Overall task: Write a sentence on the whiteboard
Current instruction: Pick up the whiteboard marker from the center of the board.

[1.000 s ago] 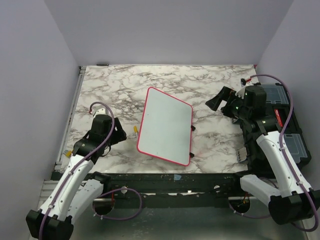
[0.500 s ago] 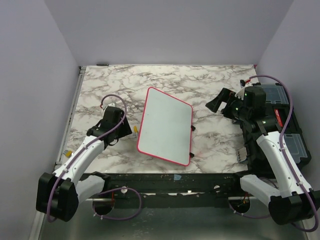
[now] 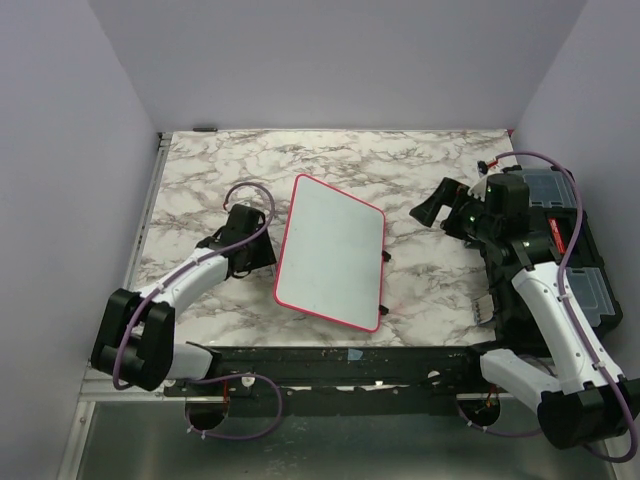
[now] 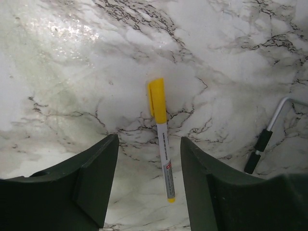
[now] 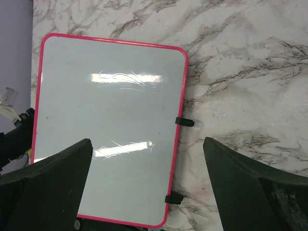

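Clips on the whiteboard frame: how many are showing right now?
2. Both sit on the long edge of the whiteboard facing the right arm: a mid-edge clip and a corner clip nearer the arms. Others may be hidden.

Marble tabletop (image 3: 220,170); blk storage bins (image 3: 600,285) rt edge.

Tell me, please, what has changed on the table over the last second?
The left gripper swung forward and to the right, toward the whiteboard. It now hovers with its jaws open over the yellow marker, which lies loose on the table. Nothing was taken hold of or let go. The whiteboard and the open right gripper stayed where they were.
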Controlling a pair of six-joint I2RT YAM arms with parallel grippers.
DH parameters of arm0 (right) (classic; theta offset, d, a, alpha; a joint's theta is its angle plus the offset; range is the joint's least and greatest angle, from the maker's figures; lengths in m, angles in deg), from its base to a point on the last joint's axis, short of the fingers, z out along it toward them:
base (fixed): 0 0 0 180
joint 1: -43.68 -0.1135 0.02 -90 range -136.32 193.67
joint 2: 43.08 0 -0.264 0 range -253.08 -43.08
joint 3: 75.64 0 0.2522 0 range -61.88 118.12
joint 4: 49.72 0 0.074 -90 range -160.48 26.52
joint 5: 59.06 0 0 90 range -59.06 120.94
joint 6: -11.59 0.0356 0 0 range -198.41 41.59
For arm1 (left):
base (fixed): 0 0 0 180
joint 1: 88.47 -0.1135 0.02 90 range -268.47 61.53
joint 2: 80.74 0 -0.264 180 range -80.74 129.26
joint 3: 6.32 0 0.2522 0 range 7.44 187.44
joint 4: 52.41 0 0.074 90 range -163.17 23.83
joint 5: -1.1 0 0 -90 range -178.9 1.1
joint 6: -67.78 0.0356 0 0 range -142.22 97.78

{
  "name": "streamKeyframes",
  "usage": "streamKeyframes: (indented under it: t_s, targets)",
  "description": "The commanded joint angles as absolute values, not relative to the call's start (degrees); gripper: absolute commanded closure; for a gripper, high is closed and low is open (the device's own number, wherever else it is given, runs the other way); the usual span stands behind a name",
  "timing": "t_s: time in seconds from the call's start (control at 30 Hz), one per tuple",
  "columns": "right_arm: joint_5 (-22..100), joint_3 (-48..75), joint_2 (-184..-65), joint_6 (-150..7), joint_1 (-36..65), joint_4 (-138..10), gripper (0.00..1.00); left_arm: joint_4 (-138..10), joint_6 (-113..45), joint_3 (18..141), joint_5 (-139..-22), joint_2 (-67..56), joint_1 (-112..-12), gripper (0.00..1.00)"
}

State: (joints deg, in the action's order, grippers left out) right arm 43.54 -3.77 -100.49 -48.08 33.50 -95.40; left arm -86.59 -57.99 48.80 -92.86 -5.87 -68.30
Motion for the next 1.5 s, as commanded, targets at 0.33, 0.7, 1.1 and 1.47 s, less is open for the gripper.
streamKeyframes:
  t_s: [0.33,0.7,1.1,1.47]
  targets:
    - [42.6,-4.7,-101.9,-49.2,32.9,-96.2,0.00,-86.0,-55.3,56.0,-94.3,5.4,-67.5,0.56]
    - [42.7,-5.0,-102.2,-49.3,32.6,-96.1,0.00,-94.6,-61.7,62.1,-95.0,9.0,-66.4,0.62]
    - [43.6,-6.5,-102.3,-49.4,32.6,-95.1,0.00,-90.4,-66.5,58.2,-93.1,12.6,-64.8,0.63]
    - [44.0,-7.1,-102.5,-49.5,32.6,-94.9,0.00,-88.0,-69.0,57.5,-93.7,14.5,-64.5,1.00]
